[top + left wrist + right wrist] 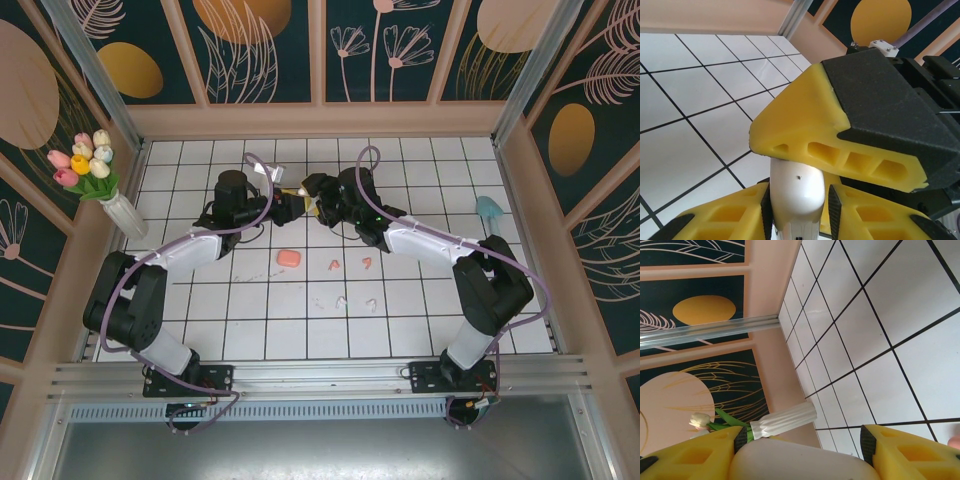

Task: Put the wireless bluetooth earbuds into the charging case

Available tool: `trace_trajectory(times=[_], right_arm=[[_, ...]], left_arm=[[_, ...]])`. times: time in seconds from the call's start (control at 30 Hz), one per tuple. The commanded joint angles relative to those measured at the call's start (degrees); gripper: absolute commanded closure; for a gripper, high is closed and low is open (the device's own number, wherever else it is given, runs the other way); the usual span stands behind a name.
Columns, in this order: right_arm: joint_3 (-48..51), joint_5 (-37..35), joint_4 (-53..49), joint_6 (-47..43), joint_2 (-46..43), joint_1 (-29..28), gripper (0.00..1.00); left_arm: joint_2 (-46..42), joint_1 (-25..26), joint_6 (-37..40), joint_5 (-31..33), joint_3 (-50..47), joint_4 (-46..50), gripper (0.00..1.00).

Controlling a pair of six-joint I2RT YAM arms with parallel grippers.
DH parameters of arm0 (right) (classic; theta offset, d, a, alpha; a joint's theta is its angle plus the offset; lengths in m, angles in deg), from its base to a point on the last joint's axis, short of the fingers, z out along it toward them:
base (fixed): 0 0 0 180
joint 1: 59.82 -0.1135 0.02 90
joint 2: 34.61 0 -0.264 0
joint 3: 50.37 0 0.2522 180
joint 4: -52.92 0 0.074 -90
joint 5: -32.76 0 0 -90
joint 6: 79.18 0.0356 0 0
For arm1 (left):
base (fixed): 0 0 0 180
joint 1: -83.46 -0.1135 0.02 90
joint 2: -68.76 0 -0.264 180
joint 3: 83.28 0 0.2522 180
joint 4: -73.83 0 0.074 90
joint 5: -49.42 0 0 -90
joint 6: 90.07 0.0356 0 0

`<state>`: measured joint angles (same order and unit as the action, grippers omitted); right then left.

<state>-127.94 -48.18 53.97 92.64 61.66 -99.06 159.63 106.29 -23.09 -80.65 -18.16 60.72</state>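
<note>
The left gripper (799, 207) has its yellow fingers set either side of a glossy, rounded white charging case (797, 182), with the black pads close to its flanks but not yet closed on it. The right gripper (802, 452) faces it and is clamped across the same case (the broad body fills the whole gap between those fingers). In the left wrist view one yellow right finger (830, 135) lies over the case's top. The two meet above the middle of the far half of the counter (250, 330). The left arm (190, 250) is folded with its elbow out at the near left and its forearm slanting inward. The right arm (430, 243) mirrors it.

On the white tiles with dark grout, nearer than the grippers and well apart from the held case, lie the wireless bluetooth earbuds (368, 263). A salmon-pink pair (335, 264) lies side by side, with a white pair (342, 302) just nearer. A salmon-pink rounded case (289, 258) sits left of the pink pair. A small teal object (488, 208) lies near the right wall. A ribbed white vase (128, 215) of tulips (85, 160) stands at the left wall. Dark teal wall panels (270, 50) carry peach and gold leaf prints.
</note>
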Motion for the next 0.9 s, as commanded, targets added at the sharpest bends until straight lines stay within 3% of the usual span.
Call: trace_trajectory(times=[0.0, 0.87], right_arm=[[0.4, -0.5, 2.8, 1.0, -1.4, 0.7, 0.54], [0.9, 1.3, 4.9, 0.9, -1.1, 0.6, 0.54]], left_arm=[[0.9, 0.5, -1.0, -4.7, 0.1, -2.1, 0.64], [2.3, 1.8, -2.5, -5.3, 1.1, -3.6, 0.74]])
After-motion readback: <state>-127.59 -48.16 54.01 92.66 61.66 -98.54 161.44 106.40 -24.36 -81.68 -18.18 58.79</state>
